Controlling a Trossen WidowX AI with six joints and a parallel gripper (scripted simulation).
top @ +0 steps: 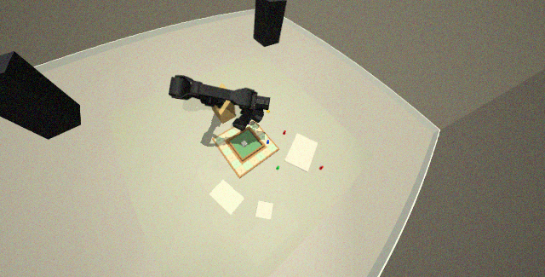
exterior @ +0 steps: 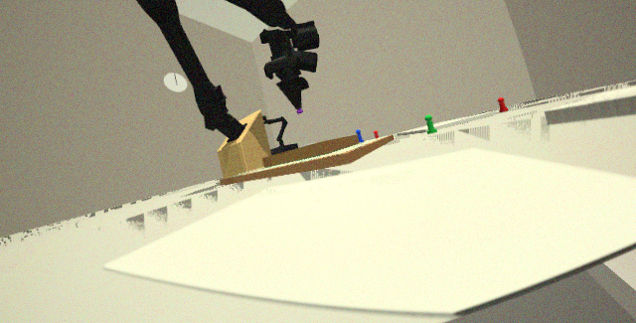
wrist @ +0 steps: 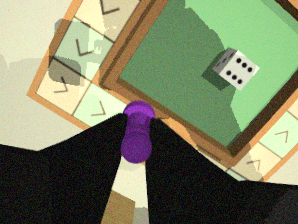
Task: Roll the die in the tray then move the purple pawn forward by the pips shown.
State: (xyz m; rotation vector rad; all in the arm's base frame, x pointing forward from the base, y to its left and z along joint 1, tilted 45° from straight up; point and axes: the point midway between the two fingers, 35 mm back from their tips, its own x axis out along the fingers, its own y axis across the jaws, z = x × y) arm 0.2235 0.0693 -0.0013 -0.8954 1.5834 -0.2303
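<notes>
My gripper [top: 241,124] [exterior: 299,108] [wrist: 137,125] is shut on the purple pawn [exterior: 299,111] [wrist: 136,145], holding it in the air above the board [top: 239,171] [exterior: 318,162] [wrist: 92,22], near a corner of the tray as the wrist view shows it. The board's squares carry arrows. The green-floored tray [top: 251,151] [exterior: 318,148] [wrist: 165,60] sits in the middle of the board. The white die [top: 243,143] [wrist: 239,71] lies inside the tray with six pips on top. The fingers hide part of the board in the wrist view.
A blue pawn [top: 267,141] [exterior: 359,136] stands on the board. Off it are a green pawn [top: 278,168] [exterior: 430,124], two red pawns [top: 284,132] [top: 321,168] and a small yellow piece [top: 268,111]. A wooden block [top: 225,114] [exterior: 253,141] stands by the board.
</notes>
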